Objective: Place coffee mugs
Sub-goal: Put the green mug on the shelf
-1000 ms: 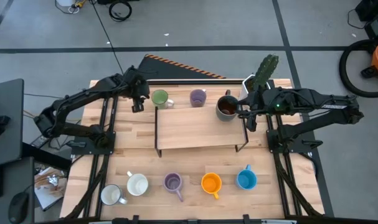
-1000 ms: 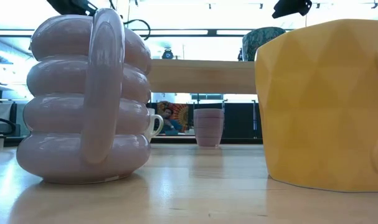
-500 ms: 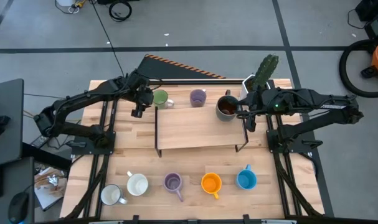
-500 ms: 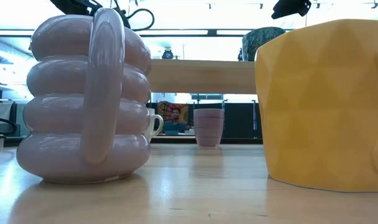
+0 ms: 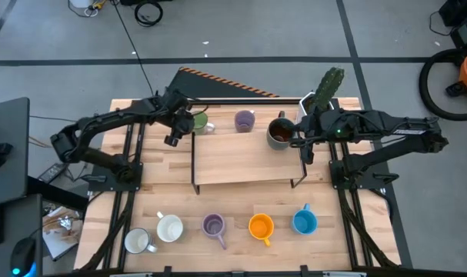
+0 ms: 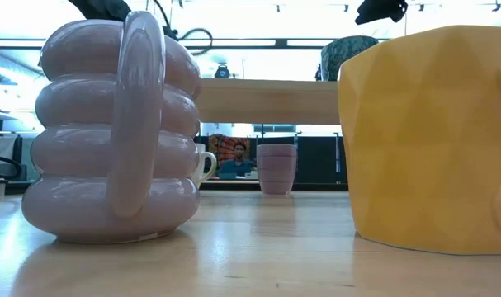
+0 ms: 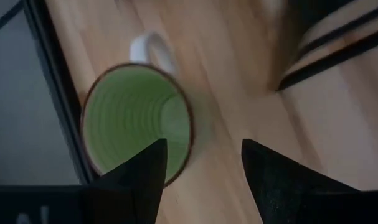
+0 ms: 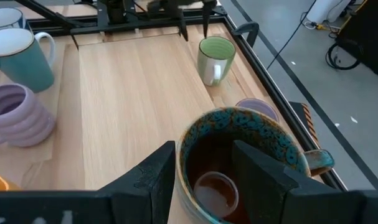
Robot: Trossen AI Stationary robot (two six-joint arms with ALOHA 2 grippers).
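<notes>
Left claw now over the green mug; it has slid in from the mug's outer side in the last second.

Green mug stands upright on the table behind the raised shelf's back left corner, free of the fingers; green ribbed inside, brown rim, white handle. My left gripper hangs above it, fingers spread, one over the rim and one over bare wood beside it. I read that as a release or a lineup for a grab, can't say which. Lilac mug sits next in the row. Right gripper grasps the dark brown mug, one finger inside the blue-speckled rim and one outside, at the shelf's back right; unchanged. Five mugs wait on the table's near edge: two white, lilac, orange, blue.
</notes>
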